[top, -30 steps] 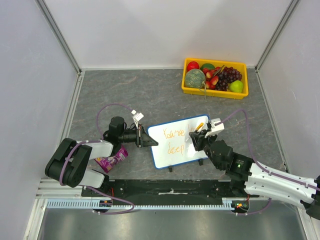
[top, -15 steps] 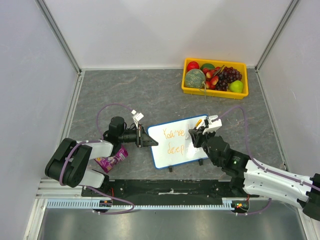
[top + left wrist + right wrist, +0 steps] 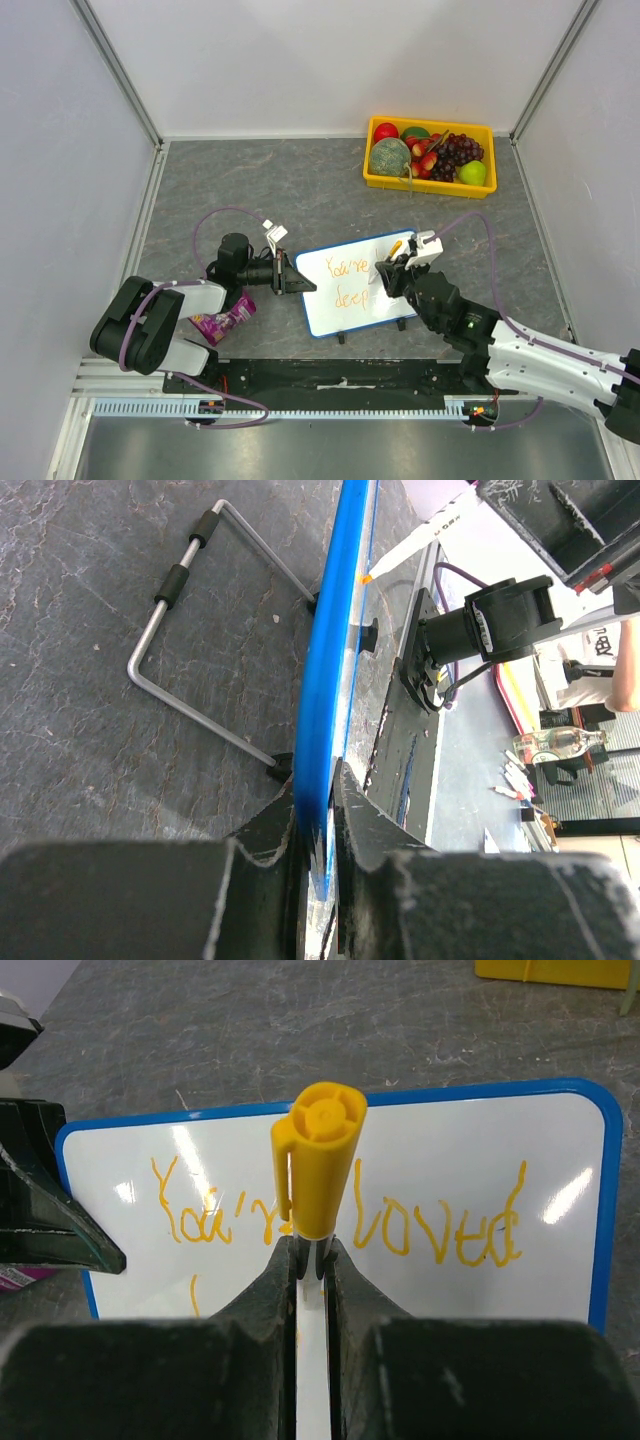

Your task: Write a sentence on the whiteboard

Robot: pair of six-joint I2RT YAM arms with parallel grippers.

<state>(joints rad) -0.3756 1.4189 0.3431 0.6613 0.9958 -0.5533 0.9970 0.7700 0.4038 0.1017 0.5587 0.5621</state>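
Observation:
The whiteboard (image 3: 325,314), white with a blue frame, stands tilted near the table's front. My left gripper (image 3: 297,284) is shut on its left edge; in the left wrist view the blue frame (image 3: 337,670) runs edge-on between the jaws of the left gripper (image 3: 318,815). The sentence (image 3: 347,270) is orange handwriting, "You're loved" (image 3: 440,1225) above a second line starting "deep". My right gripper (image 3: 311,1252) is shut on a marker (image 3: 318,1160) with a yellow cap on its rear end, held over the board's right half (image 3: 397,250). The marker tip shows at the board's face in the left wrist view.
A yellow tray (image 3: 425,187) of fruit sits at the back right. A purple packet (image 3: 225,320) lies by the left arm's base. The board's wire stand (image 3: 190,650) rests on the grey table behind it. Walls close in on three sides.
The right gripper with the marker has shifted slightly left over the board. The left gripper and the board have not moved.

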